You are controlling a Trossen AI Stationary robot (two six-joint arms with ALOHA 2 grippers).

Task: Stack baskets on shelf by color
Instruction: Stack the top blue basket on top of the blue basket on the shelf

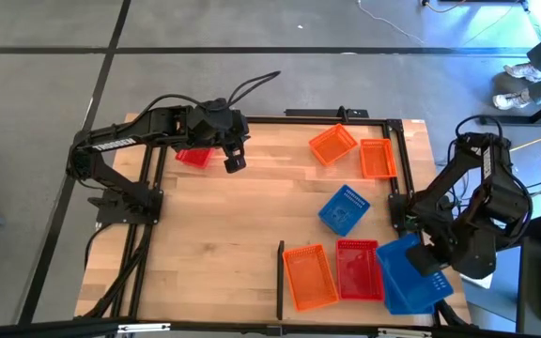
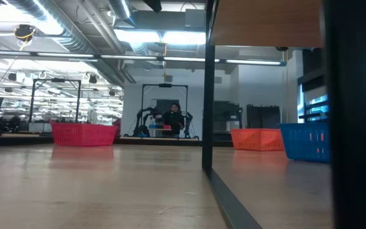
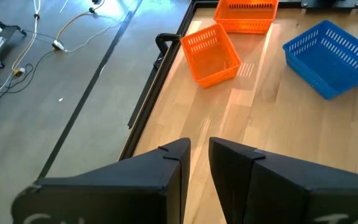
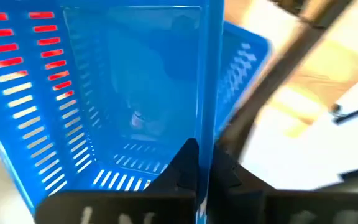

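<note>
On the shelf (image 1: 252, 225), two orange baskets (image 1: 332, 144) (image 1: 377, 158) sit at the far right and a blue basket (image 1: 344, 208) sits in the middle right. At the near edge an orange basket (image 1: 309, 277) and a red basket (image 1: 359, 269) stand side by side. Beside them is another blue basket (image 1: 404, 277), with my right gripper (image 1: 430, 258) shut on it. A red basket (image 1: 193, 155) lies at the far left, partly under my left arm. My left gripper (image 1: 236, 161) hangs above the shelf next to it, its fingers (image 3: 179, 162) a narrow gap apart with nothing between. My right gripper pinches one wall of the blue basket at its rim (image 4: 205, 124), one finger inside the basket and one outside. The fingers come steeply from above. The basket sits skewed over the shelf's near right corner, partly past the right rail; whether it rests there I cannot tell.
A short black divider strip (image 1: 280, 277) stands at the near edge, left of the orange basket. Black frame rails (image 1: 397, 178) run along the shelf's sides. Bare wood lies across the shelf's middle and near left. A person's feet (image 1: 519, 84) show far right beyond the table.
</note>
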